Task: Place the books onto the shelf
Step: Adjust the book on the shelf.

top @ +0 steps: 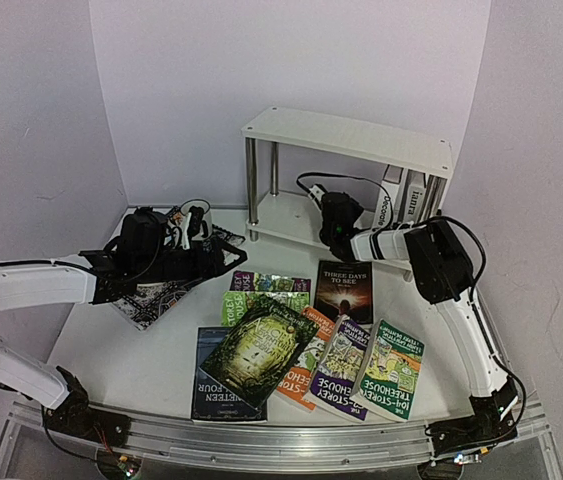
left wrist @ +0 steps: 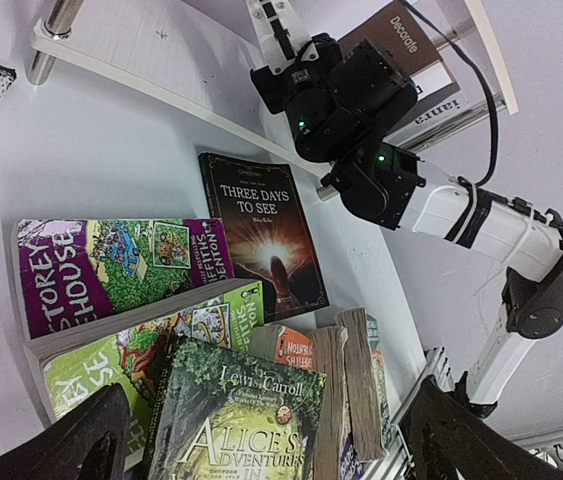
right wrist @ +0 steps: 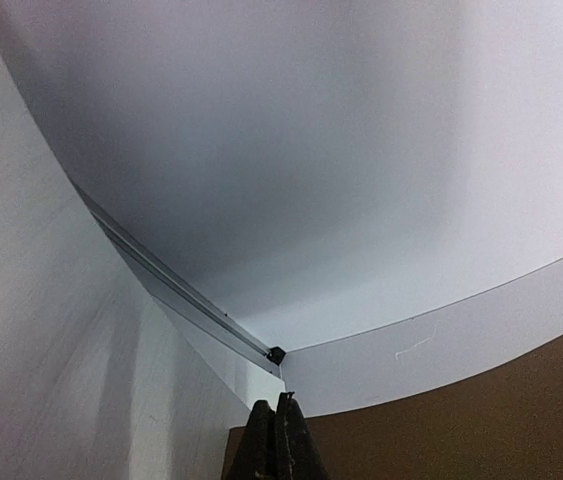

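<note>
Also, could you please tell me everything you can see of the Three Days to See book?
The Three Days to See book is a thin dark paperback with pale title lettering over an orange glow. It lies closed, flat and face up on the white table, just in front of the shelf, beside the purple book and seemingly touching it.

Books (top: 261,350) in frt of shelf (top: 346,135), 2 on lwr tier.

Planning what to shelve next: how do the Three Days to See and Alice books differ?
Three Days to See has a black cover with an orange glow; the Alice book is green. Three Days to See lies directly on the table; the Alice book rests askew atop other books. Both lie face up, off the shelf.
</note>
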Robot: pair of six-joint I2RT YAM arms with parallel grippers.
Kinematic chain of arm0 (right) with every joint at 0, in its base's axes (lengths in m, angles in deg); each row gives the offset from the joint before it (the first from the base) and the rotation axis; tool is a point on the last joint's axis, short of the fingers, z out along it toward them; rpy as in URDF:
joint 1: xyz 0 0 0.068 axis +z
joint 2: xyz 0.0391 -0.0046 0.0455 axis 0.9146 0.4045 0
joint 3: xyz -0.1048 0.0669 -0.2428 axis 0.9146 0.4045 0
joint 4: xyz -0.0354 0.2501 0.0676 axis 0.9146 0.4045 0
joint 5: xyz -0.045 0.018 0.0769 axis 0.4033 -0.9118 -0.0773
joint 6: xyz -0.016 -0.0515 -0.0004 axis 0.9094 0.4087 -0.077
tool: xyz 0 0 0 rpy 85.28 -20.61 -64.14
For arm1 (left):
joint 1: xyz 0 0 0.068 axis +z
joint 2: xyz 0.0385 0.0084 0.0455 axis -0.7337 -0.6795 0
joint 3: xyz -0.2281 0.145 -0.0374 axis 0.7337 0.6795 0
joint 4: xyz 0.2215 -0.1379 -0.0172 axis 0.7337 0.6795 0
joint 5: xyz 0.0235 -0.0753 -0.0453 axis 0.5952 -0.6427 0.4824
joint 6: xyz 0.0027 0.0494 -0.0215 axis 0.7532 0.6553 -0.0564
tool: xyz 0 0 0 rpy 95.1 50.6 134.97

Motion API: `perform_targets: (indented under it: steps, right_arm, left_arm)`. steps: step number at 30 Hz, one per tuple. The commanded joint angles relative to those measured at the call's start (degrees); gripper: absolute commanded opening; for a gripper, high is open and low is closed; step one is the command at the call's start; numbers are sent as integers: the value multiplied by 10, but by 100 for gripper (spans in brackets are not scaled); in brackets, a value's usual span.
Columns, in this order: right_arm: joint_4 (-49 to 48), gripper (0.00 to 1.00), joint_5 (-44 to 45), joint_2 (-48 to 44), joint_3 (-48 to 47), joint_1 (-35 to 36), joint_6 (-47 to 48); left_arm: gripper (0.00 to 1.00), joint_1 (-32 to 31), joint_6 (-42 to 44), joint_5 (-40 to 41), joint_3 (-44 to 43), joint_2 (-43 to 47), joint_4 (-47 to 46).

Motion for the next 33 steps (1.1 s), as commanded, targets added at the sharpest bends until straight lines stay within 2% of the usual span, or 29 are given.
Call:
perform_targets:
  steps: [1,33]
  right_arm:
    - [-4,0,38,8,-27,-8,9]
    - [-20,0,64,-68,102,-27,-17]
  left_arm:
    - [99,-3,12,3,-11,12,-27]
    - [99,-3,-1,15,9,35,-33]
